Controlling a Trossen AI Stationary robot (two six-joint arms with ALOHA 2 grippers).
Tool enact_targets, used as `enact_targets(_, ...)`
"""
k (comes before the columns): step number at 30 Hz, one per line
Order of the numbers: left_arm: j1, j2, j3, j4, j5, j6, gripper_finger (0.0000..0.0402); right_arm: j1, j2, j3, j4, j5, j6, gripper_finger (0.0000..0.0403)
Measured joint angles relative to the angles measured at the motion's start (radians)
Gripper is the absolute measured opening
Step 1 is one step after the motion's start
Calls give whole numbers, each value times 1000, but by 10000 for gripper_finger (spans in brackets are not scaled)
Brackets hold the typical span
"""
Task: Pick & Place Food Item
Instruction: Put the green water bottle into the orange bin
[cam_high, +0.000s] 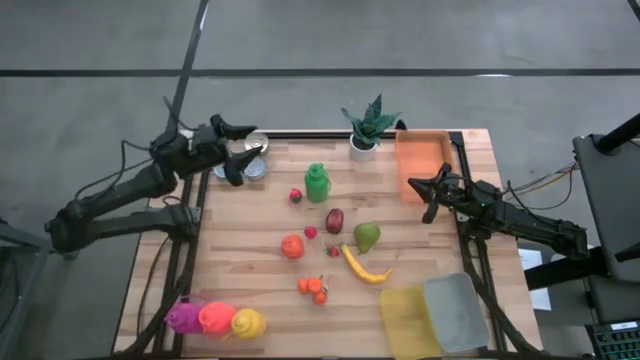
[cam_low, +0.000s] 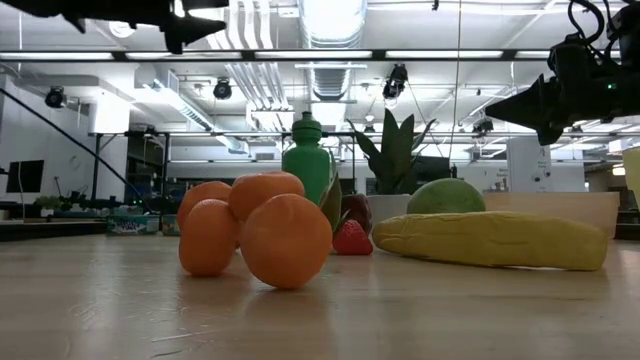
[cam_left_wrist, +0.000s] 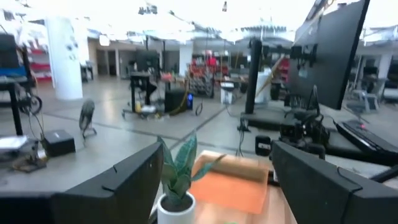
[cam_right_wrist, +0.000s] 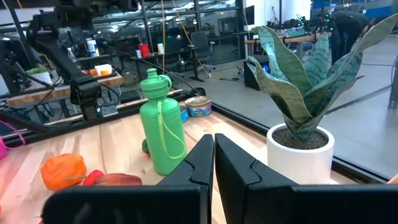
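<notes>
Near the middle of the wooden table (cam_high: 250, 270) lie the food items, none of them held. One banana (cam_high: 365, 268) lies flat, its long axis running diagonally, one end pointing toward the apple (cam_high: 334, 220) and the other toward the yellow tray (cam_high: 408, 318). One green pear (cam_high: 367, 237) lies just beside the banana, on the side toward the orange bin (cam_high: 421, 162). One dark red apple sits between the pear and the green bottle (cam_high: 317, 183), which stands upright. One orange pepper (cam_high: 292, 246) lies near the apple. Three small oranges (cam_high: 313, 288) cluster together, touching, near the banana's end. Three small red berries show in the high view: one (cam_high: 296, 195) beside the bottle, one (cam_high: 311, 232) between pepper and apple, one (cam_high: 333, 251) at the banana's upper end. One potted plant (cam_high: 366, 130) stands at the far edge, beside the orange bin. At least three cans (cam_high: 252, 158) sit at the far left corner. Two trays lie side by side at the near right corner, one yellow and one grey (cam_high: 456, 311). Three bright cups (cam_high: 216, 319), magenta, pink and yellow, lie in a row at the near left corner. The left gripper (cam_high: 238, 150) hangs above the cans with its jaws apart and nothing between them. The right gripper (cam_high: 424, 187) hovers beside the orange bin, raised off the table, pointing toward the bottle, jaws fully closed on nothing.
</notes>
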Motion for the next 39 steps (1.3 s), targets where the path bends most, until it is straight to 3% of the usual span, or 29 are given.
enact_targets(5,0,-40,-55,53,0,0,305,0,0,0,0,0,0,13)
enact_targets(26,1,-39,-57,44,-2,-45,305,0,0,0,0,0,0,13)
enact_targets(39,1,-39,-57,-192,-3,-41,305,0,0,0,0,0,0,13)
